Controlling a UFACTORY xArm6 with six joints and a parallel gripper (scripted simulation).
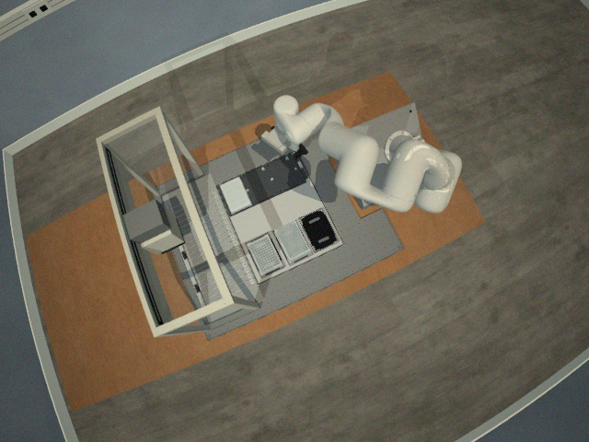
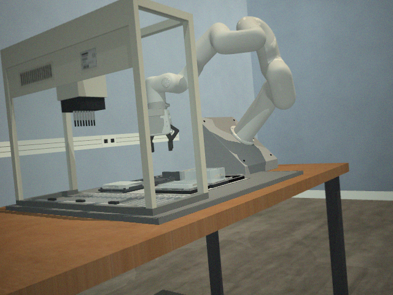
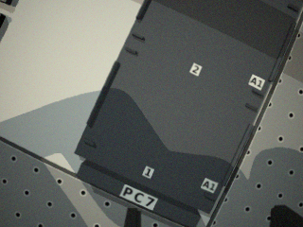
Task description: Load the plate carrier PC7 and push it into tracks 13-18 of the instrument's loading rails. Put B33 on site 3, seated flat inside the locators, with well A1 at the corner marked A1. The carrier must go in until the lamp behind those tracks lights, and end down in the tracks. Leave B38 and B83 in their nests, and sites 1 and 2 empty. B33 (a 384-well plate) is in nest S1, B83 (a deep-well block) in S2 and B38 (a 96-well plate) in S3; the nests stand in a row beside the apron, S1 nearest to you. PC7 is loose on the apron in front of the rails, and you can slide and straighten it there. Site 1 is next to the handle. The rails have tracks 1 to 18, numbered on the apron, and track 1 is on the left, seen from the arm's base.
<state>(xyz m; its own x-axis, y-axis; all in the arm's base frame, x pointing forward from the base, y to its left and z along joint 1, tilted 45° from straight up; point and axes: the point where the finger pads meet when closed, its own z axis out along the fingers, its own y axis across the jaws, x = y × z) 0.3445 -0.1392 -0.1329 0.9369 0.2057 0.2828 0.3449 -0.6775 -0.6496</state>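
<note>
The dark plate carrier PC7 [image 1: 281,178] [image 3: 189,109] lies on the pale apron in front of the rails. The white 384-well plate B33 [image 1: 235,194] [image 2: 118,185] lies on its far site, nearest the rails. Sites 1 [image 3: 148,172] and 2 [image 3: 195,69] are bare in the wrist view, each with an A1 mark at one corner. The carrier sits slanted in that view, with its PC7 label [image 3: 138,197] at the handle end. My gripper [image 1: 300,151] [image 2: 161,145] hangs open and empty well above the handle end.
The nest row stands beside the apron: black empty nest S1 [image 1: 318,228], the deep-well block B83 [image 1: 292,242] [image 2: 207,174] and the 96-well plate B38 [image 1: 263,254]. The instrument's frame [image 1: 164,137] [image 2: 142,126] and its pipetting head [image 2: 83,104] stand over the rails [image 1: 218,257].
</note>
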